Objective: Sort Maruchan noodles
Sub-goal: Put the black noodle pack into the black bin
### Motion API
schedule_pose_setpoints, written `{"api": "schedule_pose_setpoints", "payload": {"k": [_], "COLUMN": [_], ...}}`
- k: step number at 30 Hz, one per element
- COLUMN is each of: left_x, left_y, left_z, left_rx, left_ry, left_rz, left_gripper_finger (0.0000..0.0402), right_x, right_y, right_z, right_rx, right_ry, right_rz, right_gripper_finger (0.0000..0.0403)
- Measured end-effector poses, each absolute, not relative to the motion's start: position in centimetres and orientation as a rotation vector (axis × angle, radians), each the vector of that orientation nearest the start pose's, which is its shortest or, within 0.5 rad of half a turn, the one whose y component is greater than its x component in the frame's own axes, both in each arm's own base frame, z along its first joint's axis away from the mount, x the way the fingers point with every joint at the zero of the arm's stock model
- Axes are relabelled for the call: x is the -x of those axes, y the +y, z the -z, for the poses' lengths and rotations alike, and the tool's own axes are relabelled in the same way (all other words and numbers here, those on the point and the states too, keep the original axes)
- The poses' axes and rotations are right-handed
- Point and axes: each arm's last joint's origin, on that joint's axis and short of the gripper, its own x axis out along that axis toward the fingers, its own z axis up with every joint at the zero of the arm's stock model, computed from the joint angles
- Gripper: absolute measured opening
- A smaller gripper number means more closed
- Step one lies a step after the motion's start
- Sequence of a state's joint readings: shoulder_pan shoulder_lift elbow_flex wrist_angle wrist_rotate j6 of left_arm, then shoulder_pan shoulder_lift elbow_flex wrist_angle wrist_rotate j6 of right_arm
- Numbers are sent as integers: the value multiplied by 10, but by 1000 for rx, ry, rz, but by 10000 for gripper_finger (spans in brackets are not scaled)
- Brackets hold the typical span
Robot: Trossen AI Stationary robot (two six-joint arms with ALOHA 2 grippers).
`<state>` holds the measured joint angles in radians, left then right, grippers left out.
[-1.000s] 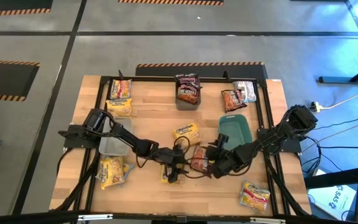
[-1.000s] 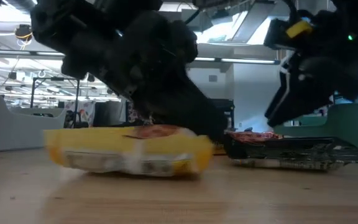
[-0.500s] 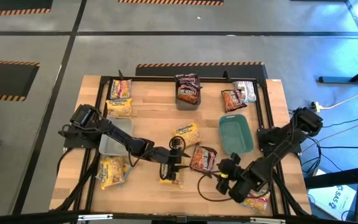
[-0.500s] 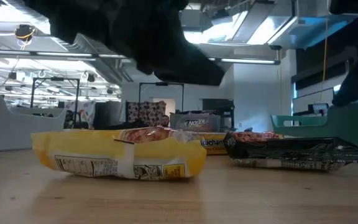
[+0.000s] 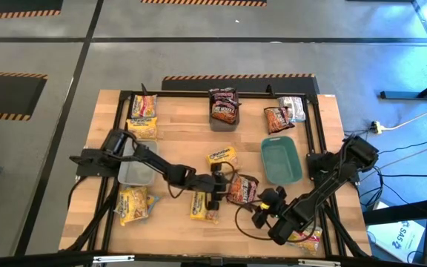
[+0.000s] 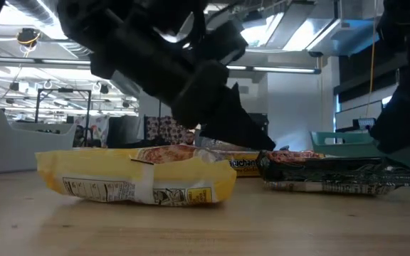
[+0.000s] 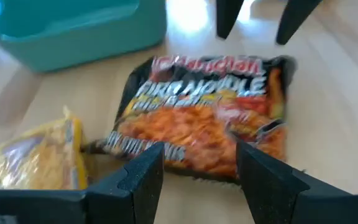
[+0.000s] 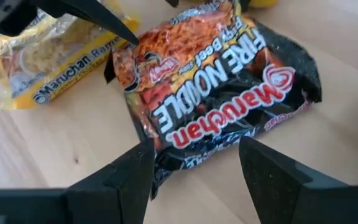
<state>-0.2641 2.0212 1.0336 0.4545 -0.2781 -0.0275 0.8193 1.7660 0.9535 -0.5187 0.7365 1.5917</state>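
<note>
A dark red-orange Maruchan packet lies flat on the wooden table near its middle. My left gripper stands open just left of it, fingers aimed at it. My right gripper is open at the packet's near right side, looking down on it. The packet lies ahead of both pairs of fingers, and neither pair touches it. One yellow packet lies near my left gripper, another lies farther back. In the low view the near yellow packet and the dark one rest flat.
A teal dish stands right of centre. One clear grey bin is at the left, and another at the back holds a dark packet. More packets lie at the back left, back right, near left and near right.
My right gripper has drawn back from the dark packet toward the table's near edge and rolled about its own line. My left gripper has gone up off the near yellow packet and toward the dark packet on its right, turning as it went. Both have stayed open.
</note>
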Motion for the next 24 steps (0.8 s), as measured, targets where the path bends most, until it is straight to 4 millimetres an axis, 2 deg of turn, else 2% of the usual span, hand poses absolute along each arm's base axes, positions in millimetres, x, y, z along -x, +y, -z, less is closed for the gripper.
{"api": "schedule_pose_setpoints", "payload": {"k": [8, 15, 20, 24], "left_x": [-391, -390, -390, -390], "left_y": [-92, -92, -92, -92], "left_z": [-114, -107, -107, -107], "left_rx": [-87, -81, -81, -81], "left_ry": [558, 587, 584, 585], "left_rz": [-37, -36, -36, -37], "left_gripper_finger": [192, 192, 192, 192], "right_x": [-219, -209, -209, -214], "right_y": [210, 207, 208, 211], "right_z": [-139, -129, -130, -132], "right_rx": [-526, -514, -543, -609], "right_ry": [666, 691, 659, 558], "right_rz": [620, 624, 628, 620], "right_gripper_finger": [220, 220, 220, 221]}}
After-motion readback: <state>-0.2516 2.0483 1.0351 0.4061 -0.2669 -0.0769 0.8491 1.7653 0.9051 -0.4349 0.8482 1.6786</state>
